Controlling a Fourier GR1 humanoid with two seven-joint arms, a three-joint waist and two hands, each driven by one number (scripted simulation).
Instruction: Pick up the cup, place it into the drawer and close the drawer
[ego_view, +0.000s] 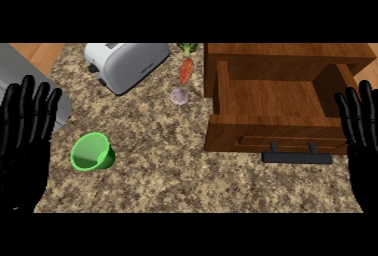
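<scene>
**Q.** Which hand is sitting nearer the cup?

**A.** The left hand (29, 135). It is resting at the view's left edge, its fingers (28, 100) standing straight and spread, holding nothing. The right hand (360, 130) is resting likewise at the right edge, open and holding nothing.

**Q.** Which way is the cup lying from those fingers?

**A.** The green cup (92, 152) is sitting on the counter (170, 170) just beside the left hand, toward 4 o'clock of its palm. It is well apart from the right hand, toward 9 o'clock. It appears to be standing upright with its mouth showing, so a grasp from the side is probably suiting it best.

**Q.** And the goal?

**A.** The drawer (273, 97) is standing open toward 2 o'clock of the cup, its black handle (297, 157) facing 6 o'clock. Farther off, a toaster (122, 62) and a carrot (187, 70) are lying toward 12 o'clock.
</scene>
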